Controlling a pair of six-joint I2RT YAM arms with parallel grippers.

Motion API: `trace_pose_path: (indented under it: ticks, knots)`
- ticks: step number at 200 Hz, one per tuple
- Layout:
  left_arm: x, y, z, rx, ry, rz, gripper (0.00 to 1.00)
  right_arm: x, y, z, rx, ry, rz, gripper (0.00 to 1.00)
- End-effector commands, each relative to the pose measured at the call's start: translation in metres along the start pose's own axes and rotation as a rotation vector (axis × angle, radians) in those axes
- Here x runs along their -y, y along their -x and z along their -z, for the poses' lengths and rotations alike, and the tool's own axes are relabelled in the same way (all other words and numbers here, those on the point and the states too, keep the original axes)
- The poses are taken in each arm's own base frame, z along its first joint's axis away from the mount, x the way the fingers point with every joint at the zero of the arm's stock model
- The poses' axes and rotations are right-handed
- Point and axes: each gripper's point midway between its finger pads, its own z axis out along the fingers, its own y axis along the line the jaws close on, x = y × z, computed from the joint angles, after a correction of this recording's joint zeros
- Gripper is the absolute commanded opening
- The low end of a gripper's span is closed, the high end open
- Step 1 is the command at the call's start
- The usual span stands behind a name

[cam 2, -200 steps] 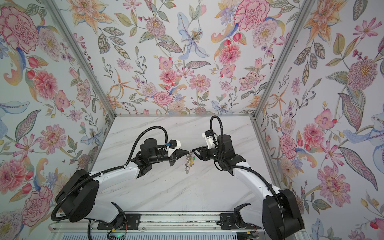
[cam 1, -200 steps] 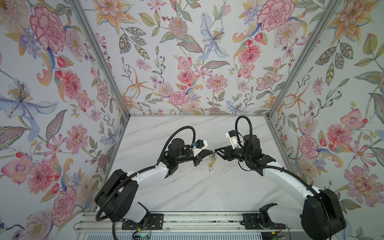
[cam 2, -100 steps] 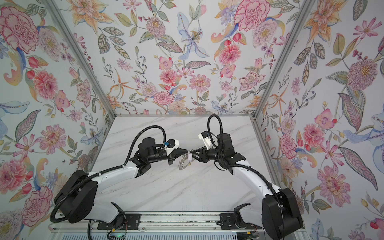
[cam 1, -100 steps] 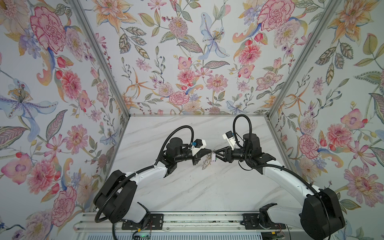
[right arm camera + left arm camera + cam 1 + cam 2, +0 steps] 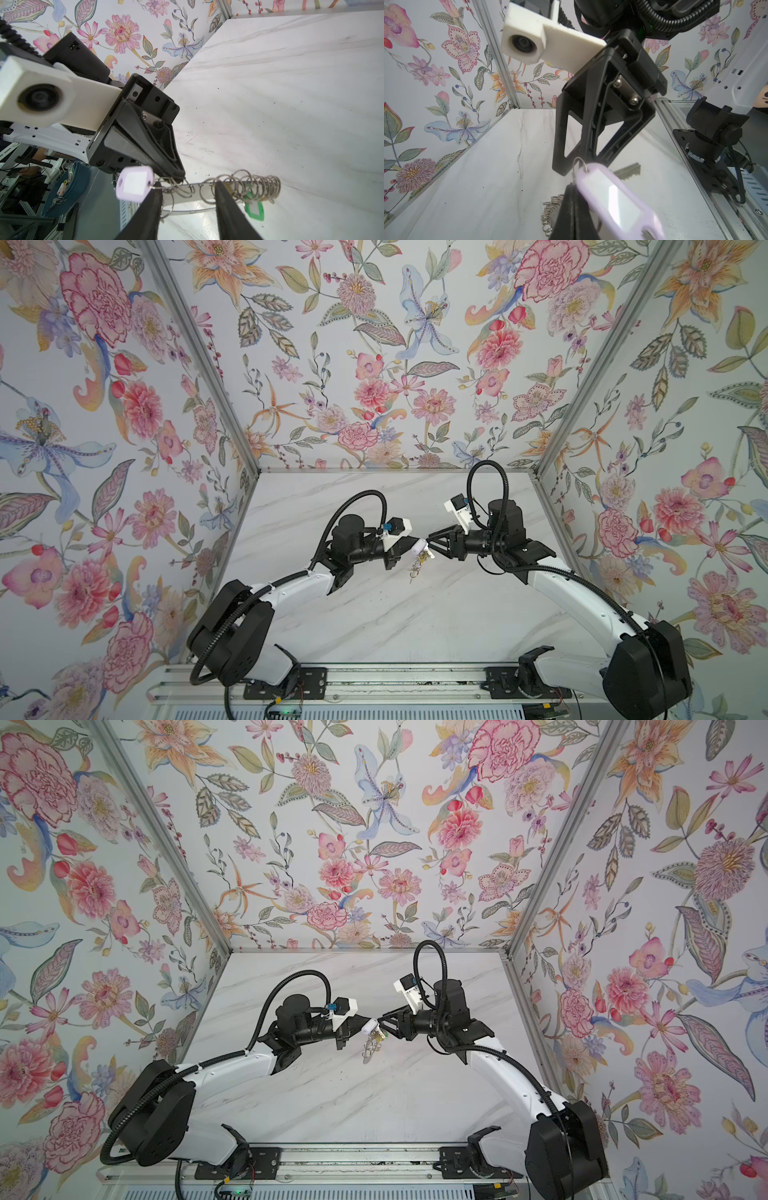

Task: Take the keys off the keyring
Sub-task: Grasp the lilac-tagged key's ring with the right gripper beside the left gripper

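While both arms meet nose to nose above the middle of the marble worktop, the keyring hangs between them, clear of the surface.

Left hand: jaws fully closed, tips pinching the keyring's edge among the wire rings, right beside the lilac-tagged key.

Right hand: jaws part-way apart. One finger sits at the lilac end of the plate and the other crosses it further along. Can't tell if either pad actually presses on metal.

Lilac tag sticks out sideways past both hands. Left wrist view shows its toothed blade poking out behind the tag, blurred.

Green-tagged key hangs under the far end of the plate, the end away from the left hand. Yellow tag sits just behind the right finger, mostly hidden.

In both top views the bunch dangles just below the fingertips, too small to resolve. Every key I can see is on the keyring.
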Motion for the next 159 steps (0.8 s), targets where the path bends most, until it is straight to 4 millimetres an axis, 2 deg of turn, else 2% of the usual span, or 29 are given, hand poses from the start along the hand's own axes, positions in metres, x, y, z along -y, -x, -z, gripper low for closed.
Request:
trace_pose_path:
  ticks: [1,51,74,82,86,100,159]
  knots:
    - [0.0,0.013,0.0,0.056,-0.024,-0.008,0.0,-0.014,0.017,0.0,0.013,0.016,0.059,0.43]
    - [0.005,0.023,-0.002,0.126,-0.074,0.031,0.0,-0.018,0.019,-0.016,-0.035,-0.046,0.079,0.41]
    - [0.007,0.016,-0.005,0.139,-0.093,0.061,0.0,-0.023,0.035,-0.016,-0.047,-0.102,0.1,0.4]
    - [0.009,0.021,-0.003,0.161,-0.101,0.061,0.0,-0.024,0.041,-0.015,-0.049,-0.122,0.098,0.39]
    - [0.008,0.01,-0.007,0.149,-0.107,0.086,0.0,-0.025,0.046,-0.014,-0.047,-0.131,0.1,0.38]
    - [0.009,0.01,-0.007,0.18,-0.114,0.104,0.0,-0.03,0.051,-0.015,-0.07,-0.153,0.111,0.38]
    - [0.012,0.01,-0.007,0.21,-0.137,0.127,0.0,-0.035,0.052,-0.026,-0.135,-0.216,0.129,0.38]
